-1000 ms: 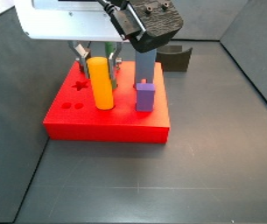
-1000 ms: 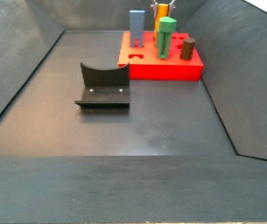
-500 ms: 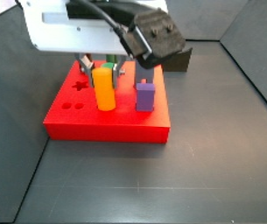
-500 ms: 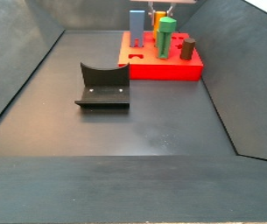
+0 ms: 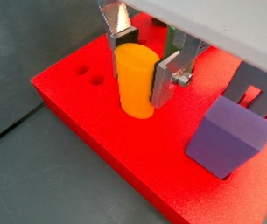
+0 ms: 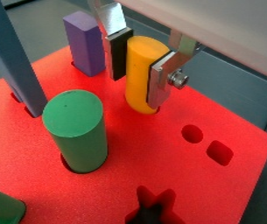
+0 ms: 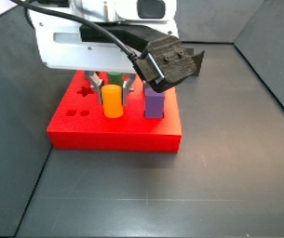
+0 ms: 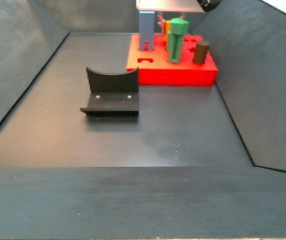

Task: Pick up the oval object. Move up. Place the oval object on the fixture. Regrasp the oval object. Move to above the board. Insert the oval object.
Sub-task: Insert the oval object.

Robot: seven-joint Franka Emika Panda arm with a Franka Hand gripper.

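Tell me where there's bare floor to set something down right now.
Bare floor lies in front of the fixture toward the camera, and between the fixture and the board. The board top is crowded: the hand sits around the oval object, beside the purple peg and green peg.

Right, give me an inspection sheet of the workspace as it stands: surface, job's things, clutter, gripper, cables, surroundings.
Surface: dark grey floor, bare around the rig.
Job's things: oval object stands upright in the board, lower end sunk in its hole; fixture sits apart from the board, nothing on it.
Clutter: purple peg, green round peg, blue post and brown peg stand in the board.
Gripper: gripper is over the board, fingers flanking the oval object's upper part.
Cables: black cable runs along the arm head.
Surroundings: dark grey walls.
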